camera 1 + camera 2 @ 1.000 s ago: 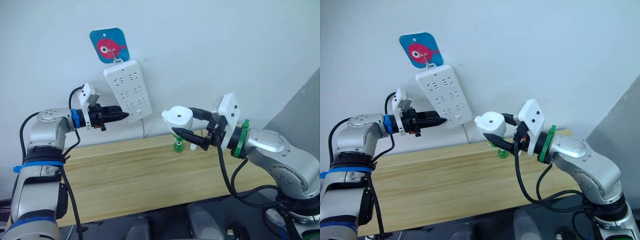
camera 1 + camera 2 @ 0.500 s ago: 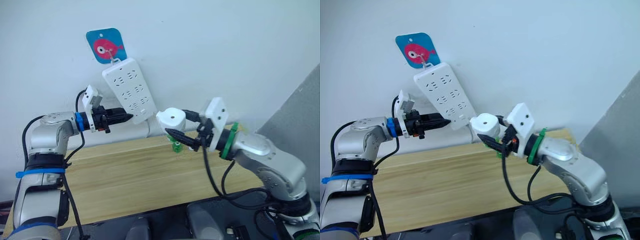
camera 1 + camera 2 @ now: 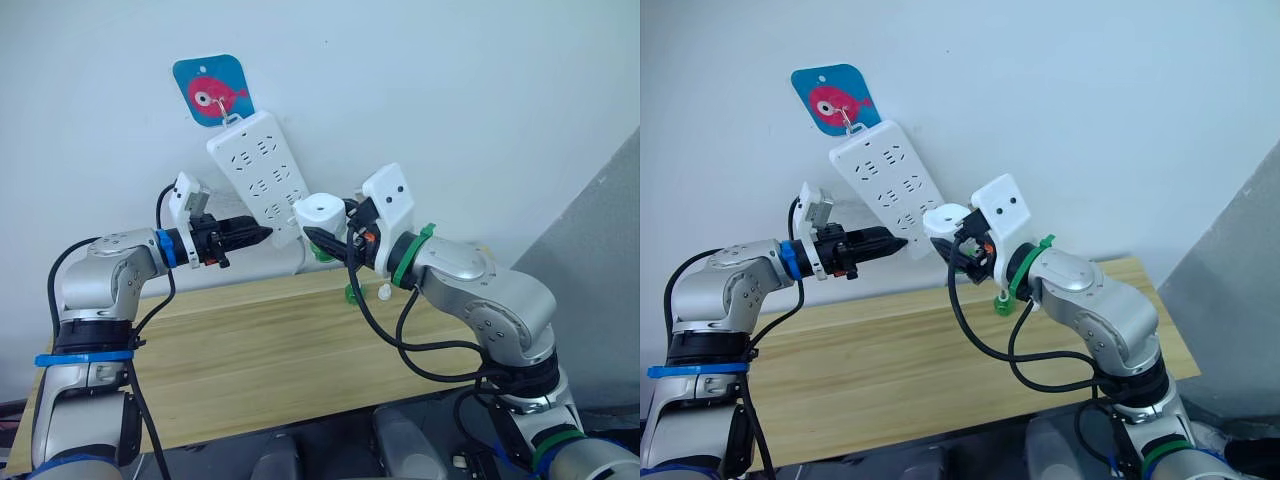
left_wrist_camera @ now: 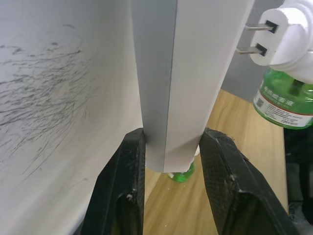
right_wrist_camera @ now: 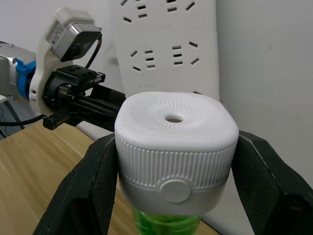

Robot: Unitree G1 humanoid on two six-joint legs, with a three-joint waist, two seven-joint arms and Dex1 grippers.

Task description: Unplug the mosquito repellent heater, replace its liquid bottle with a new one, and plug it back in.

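The white mosquito repellent heater [image 5: 176, 147] has a green liquid bottle [image 4: 286, 100] fitted under it. My right gripper [image 3: 325, 236] is shut on the heater, one black finger [image 5: 88, 191] on each side. Its two metal prongs [image 4: 254, 36] point at the white power strip [image 3: 258, 175] hanging on the wall, a short gap away. My left gripper [image 4: 172, 134] is shut on the strip's lower end, with its fingers [image 4: 124, 186] on both edges. A small green bottle [image 3: 354, 293] stands on the table beneath the heater.
The strip hangs tilted from a blue hook plate with a red fish [image 3: 212, 90]. The wooden table [image 3: 250, 350] lies below both arms. A small white piece [image 3: 385, 293] sits beside the green bottle. A grey panel [image 3: 610, 250] stands at the right.
My right arm has carried the heater to the left, close to the power strip. My left gripper has stayed shut on the strip's lower end.
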